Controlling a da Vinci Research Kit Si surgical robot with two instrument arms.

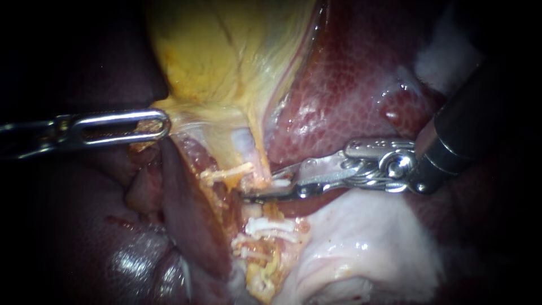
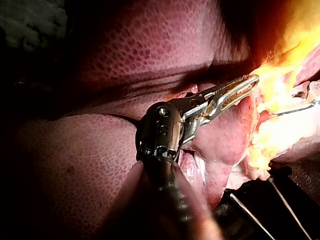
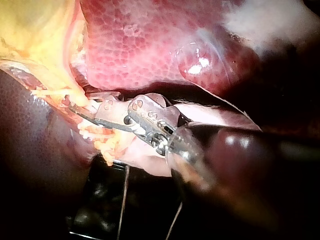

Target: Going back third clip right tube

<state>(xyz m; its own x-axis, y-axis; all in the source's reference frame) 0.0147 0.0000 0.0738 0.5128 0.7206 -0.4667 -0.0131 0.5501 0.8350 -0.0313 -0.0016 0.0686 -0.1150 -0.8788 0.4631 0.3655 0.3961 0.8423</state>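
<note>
The liver (image 1: 350, 85) forms the background, dark red across the upper right of the frame, with pale tissue (image 1: 361, 243) at the lower right. Tissue surfaces are visible.

Nearest the camera, your right instrument (image 1: 261, 186) enters from the right edge. Its shaft slants down to a wrist right of centre, and the tip is levelled and points left. The tip is parted and grips nothing. It straddles the tube (image 1: 247, 144) just below centre, where a white clip (image 1: 280, 182) sits on the tube inside the gap. Further clips (image 1: 270, 226) lie at lower centre, apparently on the same strand.

Hazard: judged from this position, withdrawal is the step in hand. If you pull back at an angle, the parted tip may catch the clip and loosen it, or tear the tube. Retract along the shaft line. Do not close the tip until it is clear of the tube.

Farther back, your left instrument (image 1: 161, 125) lies level from the left edge and is clamped on the edge of the gallbladder (image 1: 226, 56), drawing it left. If that hold slackens, the tube may shift against the parted tip.
</note>
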